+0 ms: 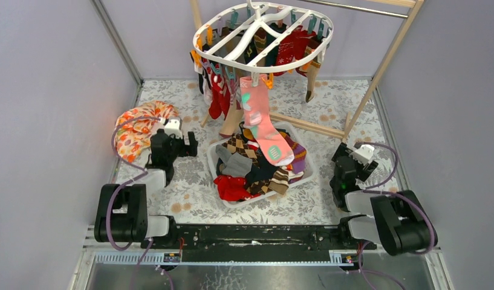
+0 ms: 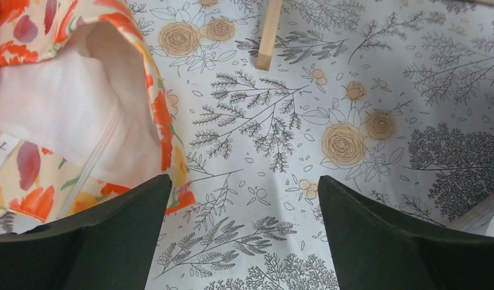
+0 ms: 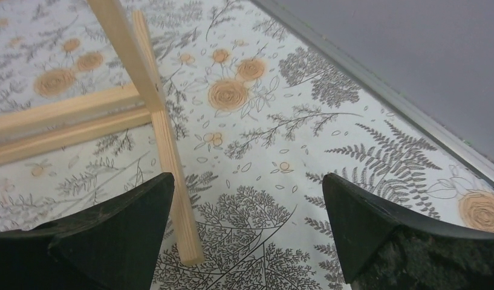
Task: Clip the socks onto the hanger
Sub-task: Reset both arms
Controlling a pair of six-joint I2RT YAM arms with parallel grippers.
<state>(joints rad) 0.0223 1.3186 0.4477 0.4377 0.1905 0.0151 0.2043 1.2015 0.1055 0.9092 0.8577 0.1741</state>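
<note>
A white oval hanger (image 1: pixel 263 37) hangs at the top centre with teal and orange clips, and several socks dangle from it. A pink sock (image 1: pixel 261 124) hangs from its front rim down to a white basket (image 1: pixel 309 173) heaped with loose socks (image 1: pixel 250 166). My left gripper (image 1: pixel 191 144) sits low, left of the basket, open with nothing between its fingers (image 2: pixel 244 181). My right gripper (image 1: pixel 342 152) rests right of the basket, also open and empty (image 3: pixel 247 181), beside a wooden foot bar (image 3: pixel 172 163).
An orange floral cloth (image 1: pixel 138 127) lies bunched at the left, its edge (image 2: pixel 75 115) just beyond my left fingers. A light wooden frame (image 1: pixel 386 57) stands behind and right of the basket, its base rail (image 1: pixel 305 124) on the flowered tablecloth. Grey walls close both sides.
</note>
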